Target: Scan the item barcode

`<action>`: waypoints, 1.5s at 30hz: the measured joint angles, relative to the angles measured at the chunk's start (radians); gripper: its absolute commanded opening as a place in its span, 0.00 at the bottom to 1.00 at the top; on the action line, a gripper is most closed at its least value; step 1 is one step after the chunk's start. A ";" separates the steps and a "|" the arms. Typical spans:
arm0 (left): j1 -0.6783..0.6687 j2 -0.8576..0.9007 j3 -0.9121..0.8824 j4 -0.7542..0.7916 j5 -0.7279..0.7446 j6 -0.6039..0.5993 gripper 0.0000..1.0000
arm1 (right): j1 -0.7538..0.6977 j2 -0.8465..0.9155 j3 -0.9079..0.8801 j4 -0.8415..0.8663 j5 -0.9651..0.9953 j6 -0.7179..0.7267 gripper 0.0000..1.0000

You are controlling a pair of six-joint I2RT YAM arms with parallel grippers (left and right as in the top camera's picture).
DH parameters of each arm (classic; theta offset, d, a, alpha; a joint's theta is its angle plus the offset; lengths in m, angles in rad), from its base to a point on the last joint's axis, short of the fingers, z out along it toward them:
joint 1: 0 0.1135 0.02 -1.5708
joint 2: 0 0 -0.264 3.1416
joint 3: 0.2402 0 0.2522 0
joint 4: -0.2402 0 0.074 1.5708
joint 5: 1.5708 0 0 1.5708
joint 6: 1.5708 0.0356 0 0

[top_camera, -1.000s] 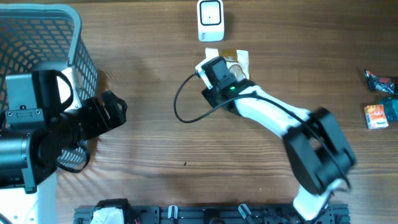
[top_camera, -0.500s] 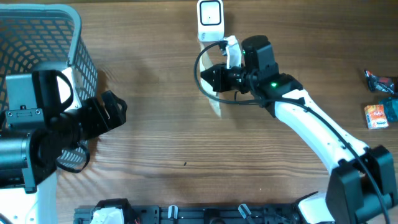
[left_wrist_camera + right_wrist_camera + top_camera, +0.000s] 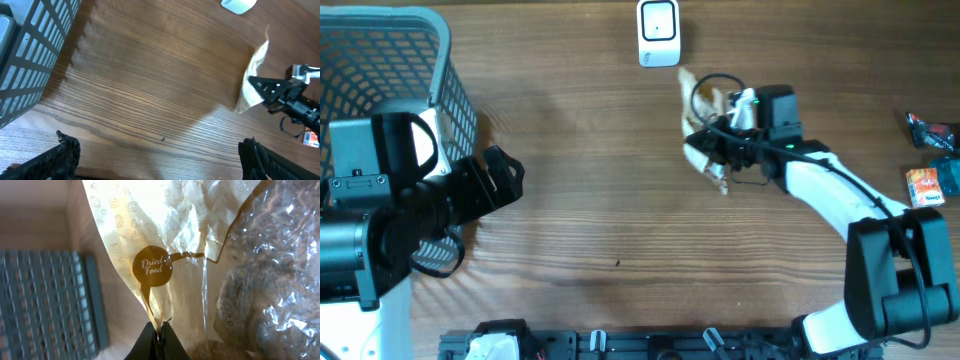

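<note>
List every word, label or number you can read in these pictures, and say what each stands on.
"Dried Food": on the round brown sticker on the snack bag.
Print on the orange packet: too blurred to read.
Nothing readable on the scanner.

Black two-finger left gripper is held wide open at L side, arm folded. White-and-black right arm is stretched fwd; black right gripper is pinched shut on cream-and-clear plastic pouch.
</note>
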State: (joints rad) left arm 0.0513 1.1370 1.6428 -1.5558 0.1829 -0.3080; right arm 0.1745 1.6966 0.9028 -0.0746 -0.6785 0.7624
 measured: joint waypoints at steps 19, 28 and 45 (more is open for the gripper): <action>0.000 0.000 0.000 0.000 0.000 0.000 1.00 | 0.123 -0.038 0.092 0.294 -0.172 0.069 0.05; 0.000 0.000 0.000 -0.006 0.032 -0.014 1.00 | 0.132 -0.039 0.092 0.299 -0.298 0.217 0.05; -0.121 0.066 -0.084 0.110 0.195 -0.128 1.00 | 0.124 -0.039 0.092 0.406 -0.268 0.262 0.05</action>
State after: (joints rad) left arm -0.0700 1.2034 1.5585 -1.4460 0.3775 -0.4362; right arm 0.2985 1.6581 0.9947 0.3317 -0.9466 1.0248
